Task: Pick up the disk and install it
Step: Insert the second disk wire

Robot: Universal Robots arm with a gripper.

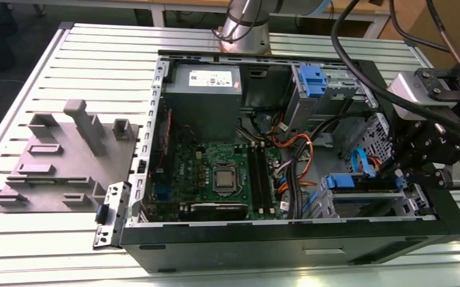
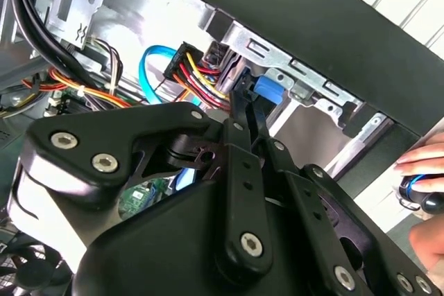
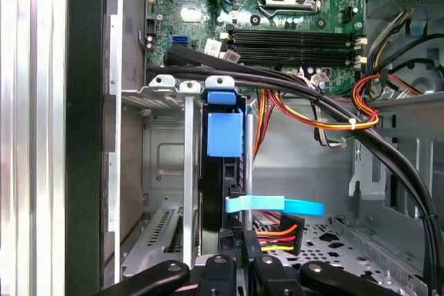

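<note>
The disk (image 1: 344,182) stands on edge in the drive cage at the open computer case's front corner, on the exterior view's right. Its blue side rail (image 3: 225,133) faces the first wrist view, with the dark drive edge beneath. My gripper (image 1: 401,179) reaches in over the case's side wall. In both wrist views its black fingers (image 2: 244,112) close tightly together on the disk's thin edge, just beside the blue rail end (image 2: 269,89). My gripper (image 3: 236,244) is shut on the disk. The drive's label is hidden.
A blue data cable (image 3: 277,206) and a red-yellow power plug (image 3: 277,230) hang next to the disk. Thick black cables (image 3: 333,112) cross above the cage. The motherboard (image 1: 213,173), grey power supply (image 1: 206,84) and another blue clip (image 1: 313,81) sit in the case. A hand (image 2: 424,171) is outside it.
</note>
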